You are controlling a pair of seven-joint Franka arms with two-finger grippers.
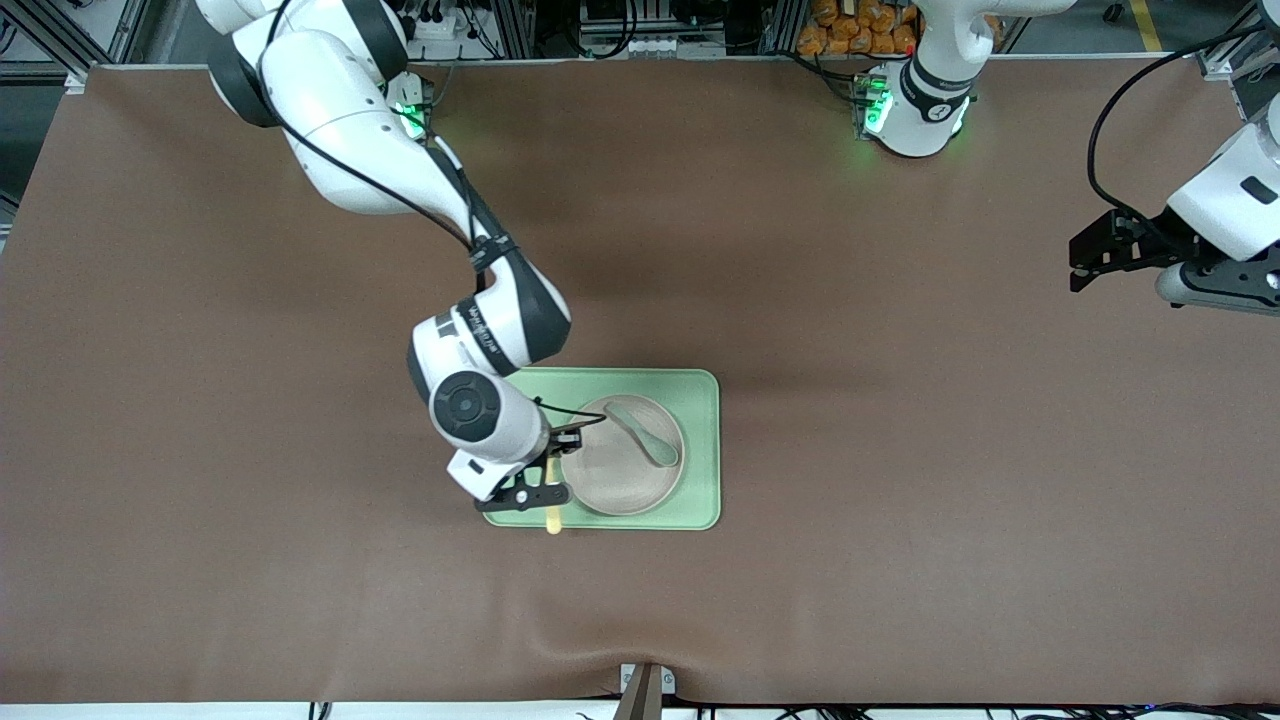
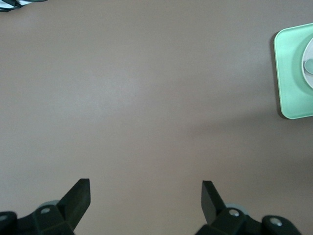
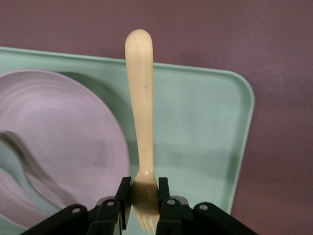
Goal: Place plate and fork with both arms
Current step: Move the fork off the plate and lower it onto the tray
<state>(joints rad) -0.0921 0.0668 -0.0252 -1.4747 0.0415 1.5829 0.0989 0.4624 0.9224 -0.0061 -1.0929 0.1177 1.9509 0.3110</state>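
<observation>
Right now the brown surface (image 1: 900,450) carries a light-green tray (image 1: 700,440), and the right end effector (image 1: 545,478) hangs over the tray's end toward the right arm. The plate (image 1: 620,470) lies on the tray just beside that end effector, toward the left arm's end; it looks stiff, matte and light, with a shallow raised rim, so the rim is probably the only place to pinch it. A teal spoon (image 1: 645,437) rests in the plate. The fork (image 3: 141,112) is clamped in the right end effector's closed fingers (image 3: 166,196) at the neck just above the tines, handle sticking straight out over the tray strip beside the plate, its tip passing the tray's edge. It's thin, smooth plastic, likely light, rigid and a bit slippery, so a grip near the neck could let it swivel. The left end effector (image 2: 145,196) waits well apart over bare surface toward the left arm's end, spread wide, holding nothing.
</observation>
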